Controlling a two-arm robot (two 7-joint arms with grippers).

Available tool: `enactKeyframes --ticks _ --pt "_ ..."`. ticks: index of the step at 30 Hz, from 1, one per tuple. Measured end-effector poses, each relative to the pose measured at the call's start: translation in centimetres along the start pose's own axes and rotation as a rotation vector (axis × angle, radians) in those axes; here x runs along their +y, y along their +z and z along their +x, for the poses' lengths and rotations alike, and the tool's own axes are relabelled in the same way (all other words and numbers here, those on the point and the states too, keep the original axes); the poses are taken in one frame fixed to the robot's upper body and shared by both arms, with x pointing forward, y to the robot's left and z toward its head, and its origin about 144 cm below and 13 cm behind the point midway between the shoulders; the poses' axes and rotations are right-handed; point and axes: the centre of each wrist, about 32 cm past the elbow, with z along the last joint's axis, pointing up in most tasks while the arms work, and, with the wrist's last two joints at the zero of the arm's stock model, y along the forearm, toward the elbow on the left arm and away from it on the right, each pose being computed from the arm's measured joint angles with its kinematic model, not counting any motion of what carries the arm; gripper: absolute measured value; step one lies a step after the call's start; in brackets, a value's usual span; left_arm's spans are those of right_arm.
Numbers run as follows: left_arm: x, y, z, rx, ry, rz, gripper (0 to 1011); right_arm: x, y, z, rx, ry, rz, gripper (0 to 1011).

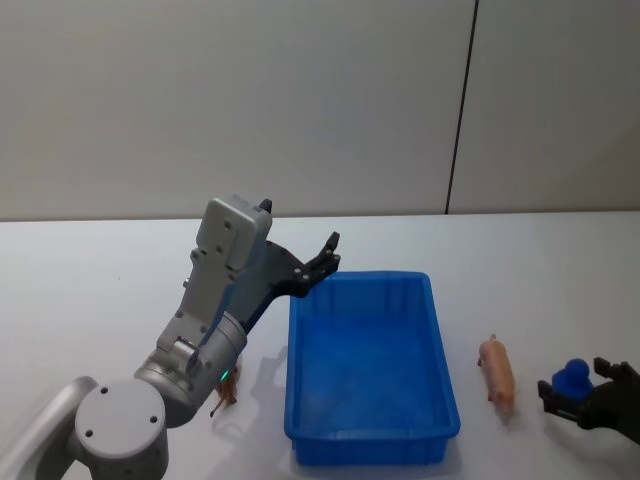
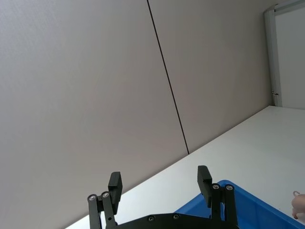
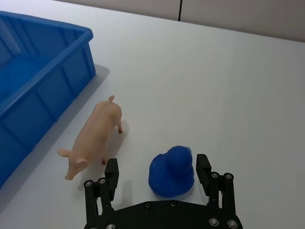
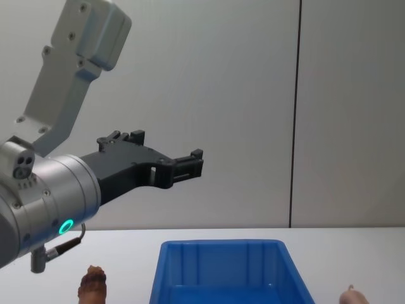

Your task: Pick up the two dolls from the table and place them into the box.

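A pink pig doll lies on the white table just right of the blue box. A reddish-brown animal doll stands left of the box, partly hidden behind my left arm. My left gripper hangs open and empty in the air above the box's far left corner. Low at the right, beside the pig, my right gripper is open with a blue duck toy between its fingers.
The box holds nothing. A grey wall with a dark vertical seam stands behind the table. Bare tabletop lies beyond the box and at the far right.
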Motion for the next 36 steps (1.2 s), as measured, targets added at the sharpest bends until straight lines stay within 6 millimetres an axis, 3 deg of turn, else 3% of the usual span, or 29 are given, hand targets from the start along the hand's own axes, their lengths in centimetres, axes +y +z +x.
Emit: enactKeyframes --ticks 7,26,36 --pt "0.0 0.0 0.0 0.0 0.0 0.0 1001 0.4 -0.4 0.0 0.011 0.003 -0.022 977" --pt "0.0 0.0 0.0 0.0 0.0 0.0 1001 0.9 -1.0 0.2 0.045 -0.019 -0.03 458" --pt "0.0 0.0 0.0 0.0 0.0 0.0 1001 0.8 -0.6 -0.1 0.032 -0.009 0.039 393"
